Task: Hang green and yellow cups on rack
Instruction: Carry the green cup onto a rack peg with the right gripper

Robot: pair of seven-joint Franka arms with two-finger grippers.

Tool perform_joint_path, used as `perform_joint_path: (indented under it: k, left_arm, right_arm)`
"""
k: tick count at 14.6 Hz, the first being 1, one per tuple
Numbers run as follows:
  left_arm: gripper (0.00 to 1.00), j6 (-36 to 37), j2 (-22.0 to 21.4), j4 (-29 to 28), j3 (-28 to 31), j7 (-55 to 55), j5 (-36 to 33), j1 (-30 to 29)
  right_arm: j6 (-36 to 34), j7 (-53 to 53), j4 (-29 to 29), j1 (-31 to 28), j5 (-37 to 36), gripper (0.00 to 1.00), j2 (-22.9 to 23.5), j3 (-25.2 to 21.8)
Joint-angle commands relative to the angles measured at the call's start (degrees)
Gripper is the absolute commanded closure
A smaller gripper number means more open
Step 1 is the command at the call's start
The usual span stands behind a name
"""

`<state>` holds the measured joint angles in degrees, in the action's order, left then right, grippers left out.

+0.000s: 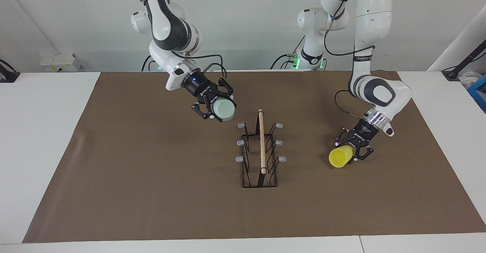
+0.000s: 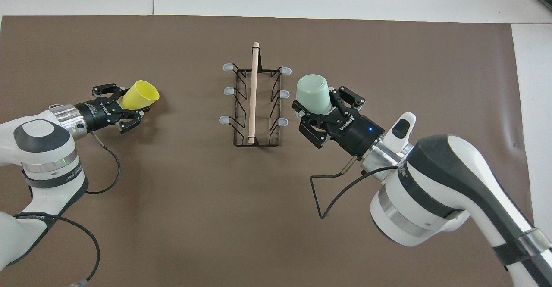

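Toward the right arm's end of the counter point(image 1: 57, 139), as the facing view shows it, we see the right tool point(image 1: 214, 106) raised over the brown mat point(image 1: 152, 177), its fingers closed around a pale mint green tapered plastic cup point(image 1: 224, 109). We see the cup lying on its side in the grasp, its closed base turned toward the camera that faces the robots, close to the rack but apart from it.

At the middle of the mat stands the narrow black wire rack point(image 1: 259, 158) with a light wooden rod point(image 1: 261, 141) along its top and six grey-tipped pegs point(image 1: 241, 125), three on each side. We see nothing hanging on any peg.

Toward the left arm's end, the left tool point(image 1: 351, 150) sits low over the mat, its fingers closed on a bright yellow tapered plastic cup point(image 1: 339, 157). In the overhead view this yellow cup point(image 2: 140, 95) is tilted, its open mouth pointing away from the left tool point(image 2: 123, 106) and toward the rack point(image 2: 254, 106), well apart from it. We cannot tell whether the cup touches the mat.
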<state>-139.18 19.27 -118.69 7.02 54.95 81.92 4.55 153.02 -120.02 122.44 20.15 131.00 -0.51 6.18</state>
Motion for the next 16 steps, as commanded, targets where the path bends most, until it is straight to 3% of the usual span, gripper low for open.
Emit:
perform_joint_path:
  k: [1,3,5,13,16]
  left_arm:
    - [1.00,-5.56,-2.04,-0.58,0.80,-0.72,0.61,3.79]
    - [1.00,-6.10,-3.26,-0.58,0.80,-0.72,0.08,3.89]
    - [1.00,-6.02,-5.28,-0.58,0.89,-0.63,-2.89,3.80]
    - [1.00,-5.05,-14.95,-0.49,0.98,0.07,-23.28,2.92]
    - [1.00,0.63,-16.19,2.74,0.89,0.07,-32.40,3.01]
  right_arm:
    - [-5.52,-7.57,2.88,-0.20,7.66,1.00,-1.07,-0.03]
    - [-10.35,-13.90,4.29,-0.29,12.42,1.00,0.42,-0.03]
    - [-12.92,-16.11,4.30,-0.20,12.70,1.00,2.70,-0.03]
    - [-16.79,-29.91,3.86,-0.12,14.88,1.00,5.87,-0.03]
    - [-18.81,-33.00,3.86,-0.03,16.47,1.00,7.19,-0.03]
